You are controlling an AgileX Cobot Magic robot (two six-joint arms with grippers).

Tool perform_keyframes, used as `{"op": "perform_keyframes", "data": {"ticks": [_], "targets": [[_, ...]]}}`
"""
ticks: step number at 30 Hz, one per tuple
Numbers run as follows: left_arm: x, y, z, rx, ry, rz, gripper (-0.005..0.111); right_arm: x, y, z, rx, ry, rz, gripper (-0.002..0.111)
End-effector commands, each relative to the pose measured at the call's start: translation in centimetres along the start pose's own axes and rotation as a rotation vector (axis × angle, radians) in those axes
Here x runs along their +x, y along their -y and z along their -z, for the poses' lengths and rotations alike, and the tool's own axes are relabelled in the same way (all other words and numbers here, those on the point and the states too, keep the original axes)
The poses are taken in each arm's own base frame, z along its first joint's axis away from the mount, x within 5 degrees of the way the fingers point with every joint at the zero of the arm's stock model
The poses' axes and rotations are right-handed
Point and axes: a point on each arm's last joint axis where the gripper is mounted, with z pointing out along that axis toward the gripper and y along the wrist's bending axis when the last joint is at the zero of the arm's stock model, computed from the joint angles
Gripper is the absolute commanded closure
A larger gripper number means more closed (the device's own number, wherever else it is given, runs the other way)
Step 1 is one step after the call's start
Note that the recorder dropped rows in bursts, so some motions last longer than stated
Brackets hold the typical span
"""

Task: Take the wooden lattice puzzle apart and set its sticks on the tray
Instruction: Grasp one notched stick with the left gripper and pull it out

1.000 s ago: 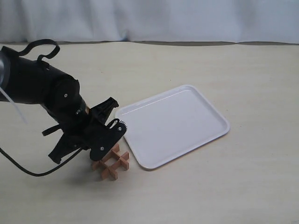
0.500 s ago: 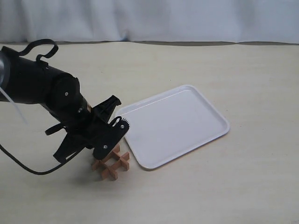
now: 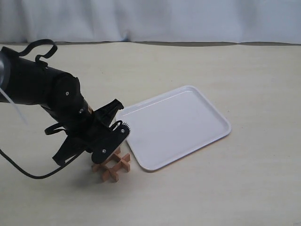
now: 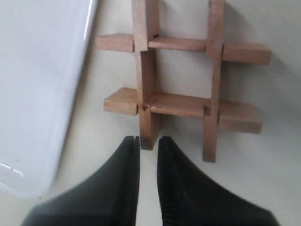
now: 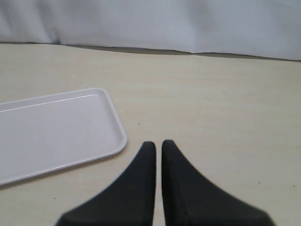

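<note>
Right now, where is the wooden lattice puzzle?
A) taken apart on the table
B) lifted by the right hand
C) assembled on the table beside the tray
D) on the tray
C: the wooden lattice puzzle lies whole on the table just off the tray, left hand at its edge.

The black claw (image 5: 158, 143) hangs over the beige tabletop (image 5: 225, 108), its two fingers (image 5: 146, 155) nearly together with only a thin slit between them, holding nothing. A white tray (image 5: 123, 136) lies near it, one rounded corner in sight. A pale curtain (image 5: 150, 23) backs the tabletop.
</note>
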Motion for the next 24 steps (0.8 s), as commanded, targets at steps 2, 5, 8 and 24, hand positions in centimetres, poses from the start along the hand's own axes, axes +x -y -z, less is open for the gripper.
{"op": "perform_keyframes", "data": {"ticks": [2,5,8,24], "targets": [[-0.24,0.24,-1.32,0.027,0.011,-0.001,0.090,-0.03,0.02,0.02,0.004,0.007,-0.001,0.104],[-0.16,0.08,-1.56,0.009,0.004,0.000,0.090,-0.03,0.02,0.02,0.004,0.007,-0.001,0.104],[-0.14,0.04,-1.56,0.005,0.002,0.000,0.091,-0.03,0.02,0.02,0.004,0.007,-0.001,0.104],[-0.03,-0.03,-1.53,0.000,-0.003,-0.007,0.107,-0.03,0.02,0.02,0.004,0.007,-0.001,0.104]]}}
